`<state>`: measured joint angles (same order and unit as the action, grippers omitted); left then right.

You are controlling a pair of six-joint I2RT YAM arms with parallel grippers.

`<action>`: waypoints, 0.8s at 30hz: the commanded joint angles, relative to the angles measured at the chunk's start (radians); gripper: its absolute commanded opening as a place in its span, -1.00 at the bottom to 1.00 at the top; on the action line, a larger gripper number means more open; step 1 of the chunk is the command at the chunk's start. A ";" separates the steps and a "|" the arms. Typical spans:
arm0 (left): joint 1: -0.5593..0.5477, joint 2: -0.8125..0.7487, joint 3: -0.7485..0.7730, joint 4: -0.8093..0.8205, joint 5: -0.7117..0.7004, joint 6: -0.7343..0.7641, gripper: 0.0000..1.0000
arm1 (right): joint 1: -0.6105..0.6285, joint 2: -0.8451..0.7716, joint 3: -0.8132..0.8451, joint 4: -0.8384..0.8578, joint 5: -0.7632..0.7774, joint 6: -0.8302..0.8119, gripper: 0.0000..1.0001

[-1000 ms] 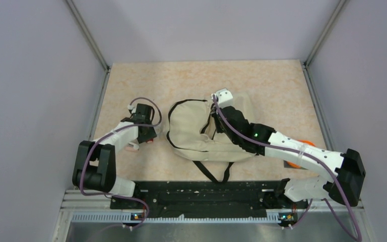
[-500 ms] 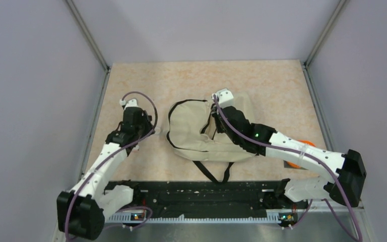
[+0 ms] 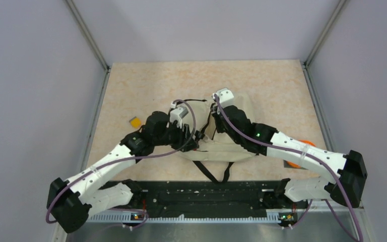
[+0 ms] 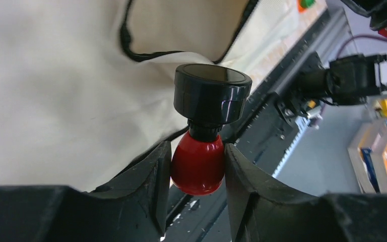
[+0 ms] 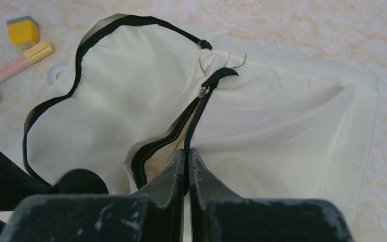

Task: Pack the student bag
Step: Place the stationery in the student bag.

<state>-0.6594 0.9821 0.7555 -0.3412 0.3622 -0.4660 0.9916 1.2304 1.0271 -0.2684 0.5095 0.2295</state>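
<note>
The cream student bag [image 3: 244, 108] lies mid-table with black straps trailing toward me. My right gripper [image 3: 213, 127] is shut on the black zipper edge [image 5: 194, 118] of the bag's opening and holds it up; its fingertips [image 5: 197, 169] are pressed together on the fabric. My left gripper [image 3: 197, 139] is over the bag's near left part, shut on a small red bulb-shaped item [image 4: 197, 166] with a round black cap [image 4: 211, 93]. The cream fabric [image 4: 55, 75] lies just beyond that item. The black cap also shows in the right wrist view [image 5: 78, 182].
A yellow block [image 3: 135, 121] lies on the table left of the bag; it also shows in the right wrist view [image 5: 22, 30], beside a pink-and-yellow marker [image 5: 22, 60] and a small white ring [image 5: 58, 73]. An orange object [image 3: 305, 143] sits behind the right arm.
My left arm has swung right from the table's left side to the bag's opening, carrying the red item. The right gripper has stayed on the zipper edge.
</note>
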 commanded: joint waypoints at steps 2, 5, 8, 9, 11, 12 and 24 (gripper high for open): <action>-0.051 0.119 0.068 0.153 0.145 -0.003 -0.45 | -0.002 -0.055 0.031 0.097 -0.046 0.014 -1.00; -0.054 0.183 0.098 0.186 0.120 -0.017 -0.46 | -0.003 -0.057 0.030 0.099 -0.062 0.021 -1.00; -0.054 0.251 0.135 0.198 0.115 -0.020 -0.46 | -0.003 -0.062 0.026 0.102 -0.077 0.025 -1.00; -0.054 0.270 0.149 0.197 0.111 -0.020 -0.46 | -0.002 -0.064 0.025 0.102 -0.082 0.025 -1.00; -0.055 0.299 0.169 0.199 0.083 -0.022 -0.44 | -0.003 -0.069 0.022 0.103 -0.091 0.025 -1.00; -0.053 0.312 0.178 0.203 0.077 -0.021 -0.43 | -0.003 -0.072 0.022 0.103 -0.094 0.025 -1.00; -0.051 0.440 0.256 0.316 -0.053 -0.044 -0.43 | -0.003 -0.090 0.012 0.108 -0.114 0.031 -1.00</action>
<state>-0.7113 1.4021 0.9920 -0.1684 0.3832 -0.4744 0.9901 1.2030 1.0206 -0.2745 0.4313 0.2394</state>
